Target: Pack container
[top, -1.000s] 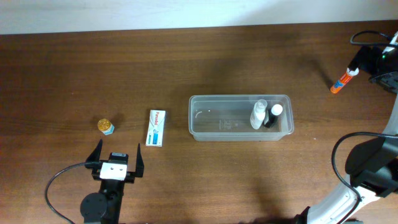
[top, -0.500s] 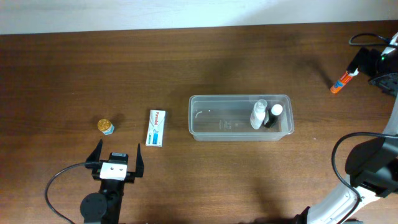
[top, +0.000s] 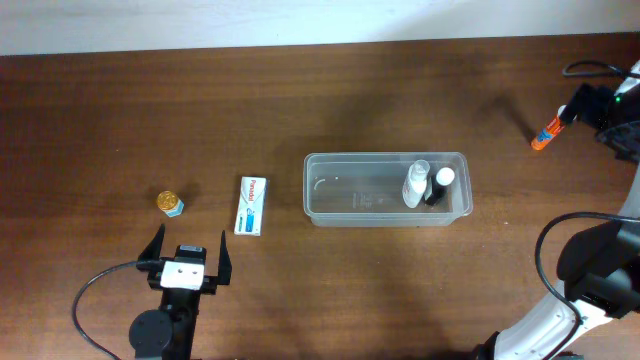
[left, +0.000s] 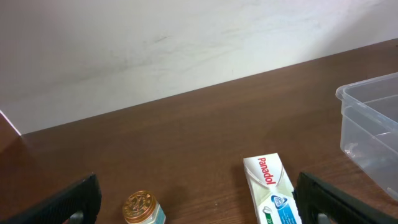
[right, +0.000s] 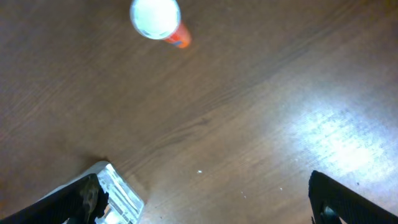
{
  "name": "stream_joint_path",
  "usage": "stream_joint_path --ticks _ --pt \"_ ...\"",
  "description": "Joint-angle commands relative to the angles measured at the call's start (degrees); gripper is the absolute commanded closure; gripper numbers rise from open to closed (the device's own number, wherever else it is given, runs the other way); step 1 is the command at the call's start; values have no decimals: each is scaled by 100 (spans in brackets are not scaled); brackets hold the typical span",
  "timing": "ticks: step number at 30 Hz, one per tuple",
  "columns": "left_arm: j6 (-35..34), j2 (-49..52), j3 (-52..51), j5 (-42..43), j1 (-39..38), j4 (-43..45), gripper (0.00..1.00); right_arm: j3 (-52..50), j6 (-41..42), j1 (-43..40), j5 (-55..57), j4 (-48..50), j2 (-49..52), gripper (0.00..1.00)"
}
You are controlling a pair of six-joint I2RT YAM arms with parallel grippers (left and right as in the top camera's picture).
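The container [top: 385, 214] sits mid-table with its long axis running left to right, and two bottles stand together at its right end, a white one [top: 414, 186] and a dark one with a white cap [top: 440, 187]. What matters for the coming move, as I judge it, is the orange bottle with the white cap [right: 157, 19] at the far right of the table. It appears to stand upright, cap up, so its long axis is vertical. The right gripper [right: 205, 186] hangs over bare wood just beside it, fingers spread wide and holding nothing. In the wrist view the bottle lies ahead of the fingers and off toward the left one, not yet between them. This arm is much the nearer (the left one is well apart). The left gripper [top: 190, 240], jaws also spread and empty, faces a Panadol box [top: 252, 205] and a small gold-lidded jar [top: 170, 203].
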Motion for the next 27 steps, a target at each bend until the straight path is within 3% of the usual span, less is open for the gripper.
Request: stream_joint_path --ticks 1,27 --pt "85 -50 -35 -44 24 -7 1 87 153 -229 -35 -44 -24 2" --pt "85 -50 -35 -44 24 -7 1 87 157 -369 -551 870 11 2"
